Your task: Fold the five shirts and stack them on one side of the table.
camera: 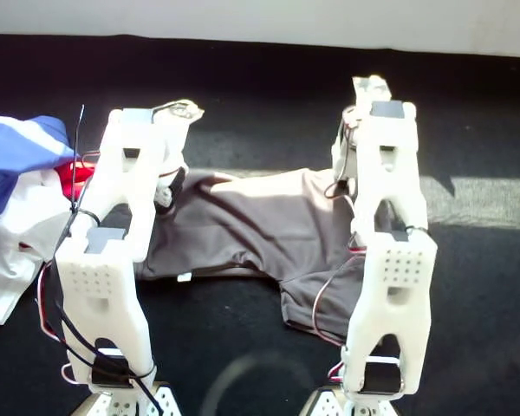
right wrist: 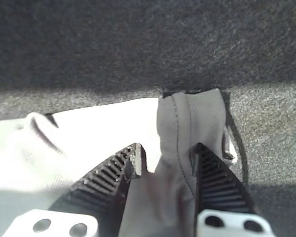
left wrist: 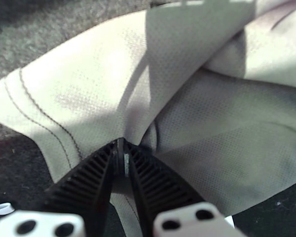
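So the taupe-grey knit shirt (camera: 251, 230) is lying mostly flat but rumpled on the dark felt tabletop (camera: 468, 286), stretched between the two white arms. There's plenty of bare felt to the right of it, some more on the near side between the arm bases, and a strip on the far side up to the white wall (camera: 329, 22).

The left side is tighter. A heap with a blue-and-white shirt (camera: 22, 156), a white shirt (camera: 17, 234) and a bit of red fabric (camera: 69, 178) sits just beside the left arm, and the heap gets cut off by the frame edge.

The left gripper (left wrist: 121, 148) is clamped tight on a pinched fold of the grey shirt, next to a double-stitched hem. The right gripper (right wrist: 167, 154) has its jaws spread, straddling a stitched strip at the shirt's far right edge, right where the cloth meets felt. Sleeve or hem, I honestly can't tell.

From above, the arms cover both ends of the shirt, and its near right corner runs under the right arm.
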### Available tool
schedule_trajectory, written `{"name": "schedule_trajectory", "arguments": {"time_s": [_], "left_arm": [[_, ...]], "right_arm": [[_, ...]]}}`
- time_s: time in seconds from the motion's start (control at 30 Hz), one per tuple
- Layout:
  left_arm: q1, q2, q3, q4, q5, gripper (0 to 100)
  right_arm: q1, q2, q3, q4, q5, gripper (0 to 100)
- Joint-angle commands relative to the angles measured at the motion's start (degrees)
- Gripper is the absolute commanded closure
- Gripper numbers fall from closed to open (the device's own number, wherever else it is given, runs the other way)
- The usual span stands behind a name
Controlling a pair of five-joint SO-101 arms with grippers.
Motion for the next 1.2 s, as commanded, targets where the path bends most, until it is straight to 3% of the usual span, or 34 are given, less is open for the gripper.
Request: {"name": "schedule_trajectory", "arguments": {"time_s": [0.0,0.1,0.23,0.4,0.67,0.77,0.93,1.17], "left_arm": [[0.40,-3.82,-0.22,0.53,0.09,99],[0.40,-3.82,-0.13,0.53,0.18,99],[0.31,-3.74,-0.13,0.53,0.18,99],[-2.42,-3.74,-0.31,0.53,0.18,99],[-7.08,-4.00,-0.57,-1.23,0.26,99],[-6.99,-4.35,-1.98,-0.79,3.52,99],[-6.20,-4.35,-7.43,0.70,6.07,99],[-3.38,-3.82,-14.81,4.57,15.47,99]], "right_arm": [[2.33,3.30,-10.42,2.24,-0.35,86.8],[4.18,5.93,-17.36,2.51,-0.26,99.8],[6.29,7.69,-23.60,2.51,-0.09,99.2],[7.08,8.04,-25.89,2.07,5.89,99.2],[9.36,7.87,-25.80,-0.66,6.07,98.9],[9.89,7.25,-26.68,0.92,5.98,95.7],[8.75,6.81,-31.43,8.92,6.15,80.2],[8.40,6.73,-43.74,12.26,5.89,83.2]]}}
